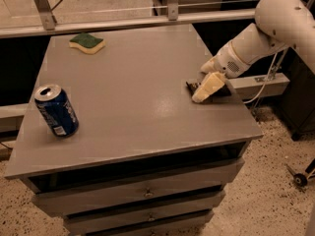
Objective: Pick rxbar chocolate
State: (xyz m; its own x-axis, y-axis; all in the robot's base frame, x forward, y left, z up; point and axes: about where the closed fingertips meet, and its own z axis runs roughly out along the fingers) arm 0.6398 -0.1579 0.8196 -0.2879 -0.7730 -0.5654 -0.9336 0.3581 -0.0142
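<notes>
The rxbar chocolate (pixel 191 86) is a small flat black bar lying near the right edge of the grey table (pixel 133 82). Only its dark left end and a strip on its right side show; the rest is hidden under my gripper. My gripper (pixel 205 88), cream-coloured at the end of the white arm (pixel 256 43), reaches in from the right and sits right on top of the bar, down at the table surface.
A blue soda can (pixel 56 110) stands upright near the front left of the table. A yellow-and-green sponge (pixel 87 43) lies at the back left. A metal rail (pixel 123 23) runs behind the table. Drawers sit below the tabletop.
</notes>
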